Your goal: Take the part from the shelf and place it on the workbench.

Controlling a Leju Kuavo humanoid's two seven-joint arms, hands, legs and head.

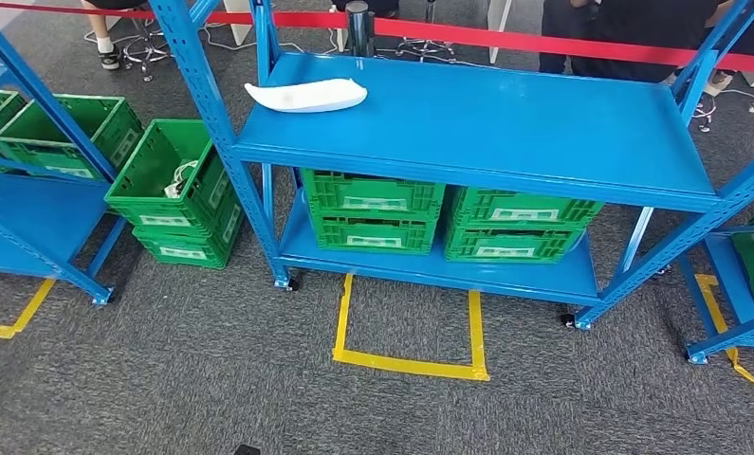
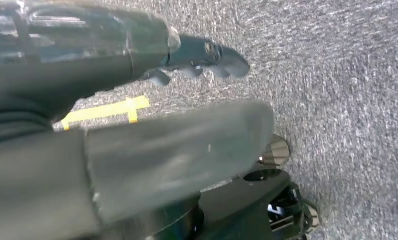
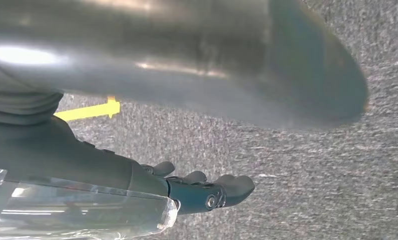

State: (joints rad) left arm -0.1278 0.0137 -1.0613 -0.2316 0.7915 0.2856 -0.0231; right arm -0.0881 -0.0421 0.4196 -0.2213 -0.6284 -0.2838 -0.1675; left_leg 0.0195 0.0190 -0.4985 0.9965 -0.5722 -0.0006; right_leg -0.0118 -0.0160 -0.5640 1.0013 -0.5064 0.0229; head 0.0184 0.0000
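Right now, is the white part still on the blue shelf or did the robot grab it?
On the shelf. The white part lies flat on the blue shelf, near its back left corner, with no hand touching it.

A white elongated plastic part [image 1: 306,95] is laid on the top deck of the blue steel shelf [image 1: 505,133], toward its left rear. Green plastic crates [image 1: 373,210] are stacked below.

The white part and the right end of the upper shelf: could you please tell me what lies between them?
Nothing: in the head view, the blue shelf surface is bare from the white part to its right end.
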